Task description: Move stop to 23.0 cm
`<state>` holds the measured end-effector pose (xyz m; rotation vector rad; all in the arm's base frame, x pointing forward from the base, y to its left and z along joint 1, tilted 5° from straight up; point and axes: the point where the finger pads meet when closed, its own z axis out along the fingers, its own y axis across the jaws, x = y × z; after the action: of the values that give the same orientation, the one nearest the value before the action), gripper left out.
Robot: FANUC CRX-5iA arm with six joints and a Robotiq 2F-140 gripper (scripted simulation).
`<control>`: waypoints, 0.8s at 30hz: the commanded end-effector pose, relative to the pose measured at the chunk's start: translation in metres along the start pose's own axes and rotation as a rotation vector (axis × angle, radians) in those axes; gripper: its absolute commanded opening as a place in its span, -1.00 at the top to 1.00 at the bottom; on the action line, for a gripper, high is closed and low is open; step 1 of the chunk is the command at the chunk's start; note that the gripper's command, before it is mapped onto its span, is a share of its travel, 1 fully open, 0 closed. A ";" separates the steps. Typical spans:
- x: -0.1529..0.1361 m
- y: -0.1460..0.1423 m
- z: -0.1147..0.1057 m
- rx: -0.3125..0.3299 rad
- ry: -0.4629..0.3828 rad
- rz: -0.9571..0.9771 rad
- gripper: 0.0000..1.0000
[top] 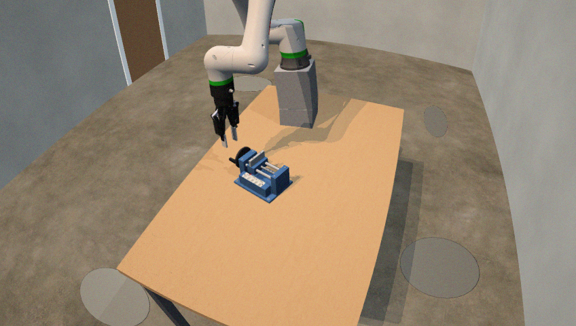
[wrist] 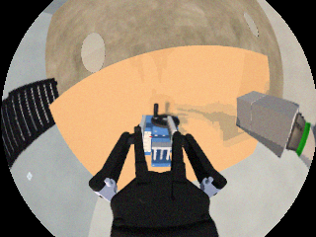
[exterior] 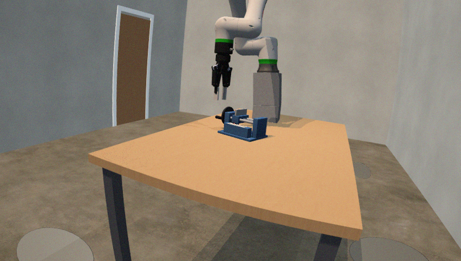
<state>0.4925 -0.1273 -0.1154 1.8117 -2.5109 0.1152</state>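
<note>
The gripper [top: 229,140] [exterior: 220,97] [wrist: 158,124] is partly open with nothing between its fingertips, above the handwheel and clear of it. The black handwheel [top: 243,152] [exterior: 227,111] stands upright at the left end of the blue fixture [top: 280,183] [exterior: 259,127]. Its crank handle [top: 233,160] [exterior: 218,117] [wrist: 156,109] points outward, away from the fixture. The stop, a grey plate [top: 257,158] [exterior: 241,112] on a blue carriage, sits on the rods near the handwheel end. A white scale [top: 253,178] [wrist: 147,142] has a small red mark near its left end; its numbers are too small to read.
The fixture stands on the wooden table [top: 282,242] [exterior: 226,161]. The grey robot pedestal [top: 297,92] [exterior: 266,93] [wrist: 267,118] stands behind it. The table's left edge runs close to the handwheel side.
</note>
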 end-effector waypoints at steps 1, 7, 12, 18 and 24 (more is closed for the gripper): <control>-0.002 -0.001 0.000 0.000 0.000 0.000 0.33; -0.068 -0.025 0.000 0.000 0.000 0.000 0.33; -0.113 -0.042 0.000 0.000 0.000 0.000 0.33; -0.115 -0.043 0.000 0.000 0.000 0.000 0.33; -0.115 -0.043 0.000 0.000 0.000 0.000 0.33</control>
<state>0.5696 -0.0318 -0.1229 1.8116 -2.5109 0.1153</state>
